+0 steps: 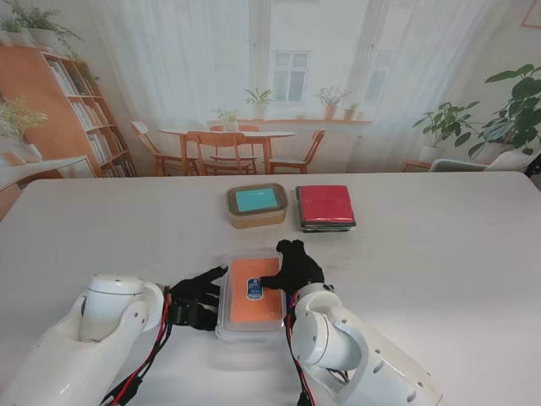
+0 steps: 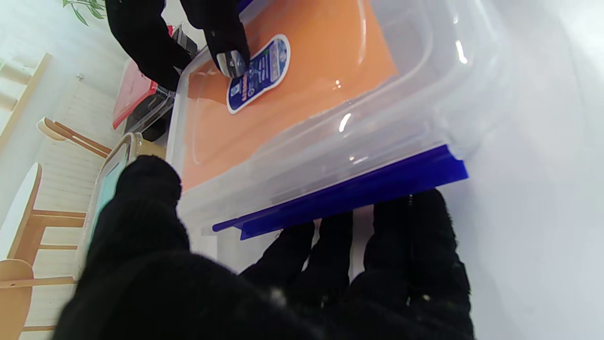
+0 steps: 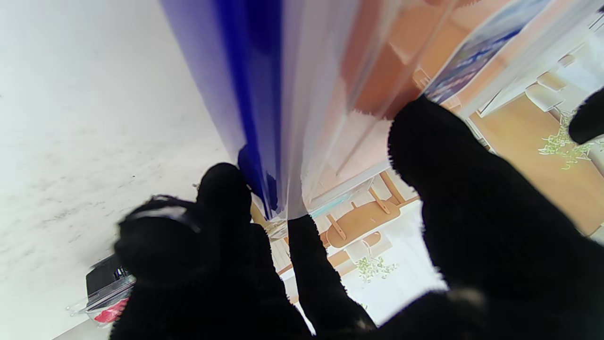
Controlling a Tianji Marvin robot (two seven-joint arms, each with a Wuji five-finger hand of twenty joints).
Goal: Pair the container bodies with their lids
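A clear container (image 1: 251, 296) with an orange inside and a clear lid stands close to me, mid-table. Its lid (image 2: 302, 94) carries a blue label and a blue side clip (image 2: 358, 189). My left hand (image 1: 196, 296) grips the container's left side: its fingers (image 2: 406, 236) curl under the blue clip and the thumb rests at the lid's edge. My right hand (image 1: 296, 264) holds the right side, thumb tip pressed on the label and fingers at the other blue clip (image 3: 245, 85). Both hands wear black gloves.
Farther from me stand a tan container with a teal lid (image 1: 256, 205) and, to its right, a dark container with a red lid (image 1: 325, 206). The white table (image 1: 439, 254) spreads wide on both sides. Chairs and shelves stand beyond its far edge.
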